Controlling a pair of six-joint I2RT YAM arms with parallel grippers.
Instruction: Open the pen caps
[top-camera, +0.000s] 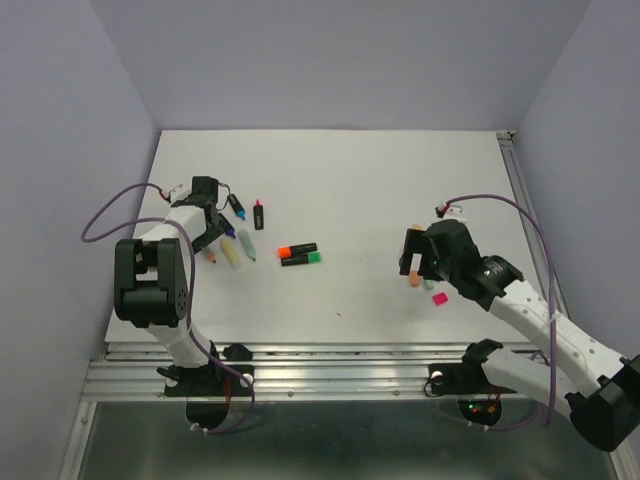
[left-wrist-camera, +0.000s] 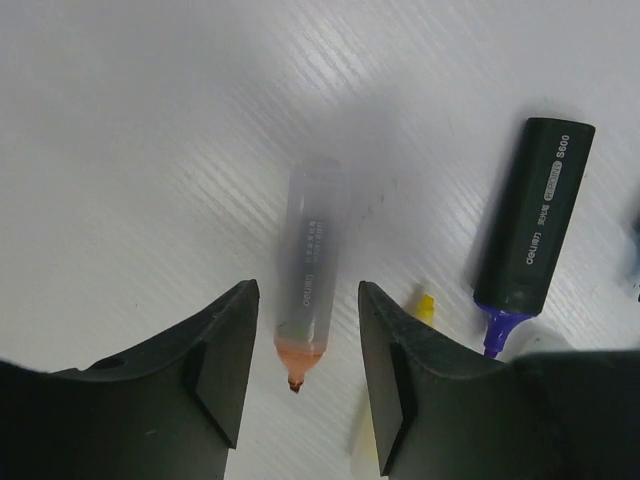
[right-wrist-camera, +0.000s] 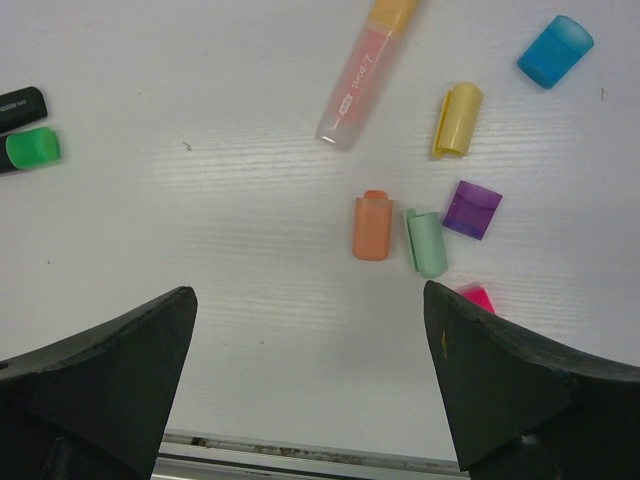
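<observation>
In the left wrist view my left gripper (left-wrist-camera: 306, 320) is open, its jaws either side of an uncapped, blurred grey pen (left-wrist-camera: 308, 270) with an orange tip; there is a gap on both sides. An uncapped black highlighter (left-wrist-camera: 530, 230) with a purple tip lies to the right. My right gripper (right-wrist-camera: 308, 300) is open and holds nothing. Beyond it, loose pen caps lie on the table: orange (right-wrist-camera: 371, 227), mint green (right-wrist-camera: 427, 243), purple (right-wrist-camera: 472, 209), yellow (right-wrist-camera: 457, 120), cyan (right-wrist-camera: 555, 50) and pink (right-wrist-camera: 478, 298). From above, the left gripper (top-camera: 213, 240) is at the table's left and the right gripper (top-camera: 416, 264) at its right.
Two black highlighters lie mid-table, one orange-capped (top-camera: 297, 249) and one green-capped (top-camera: 301, 259). A red-tipped pen (top-camera: 258, 214) and a blue one (top-camera: 236, 205) lie near the left gripper. A pastel pink pen (right-wrist-camera: 360, 85) lies above the loose caps. The table's near edge (right-wrist-camera: 300, 462) is close to the right gripper.
</observation>
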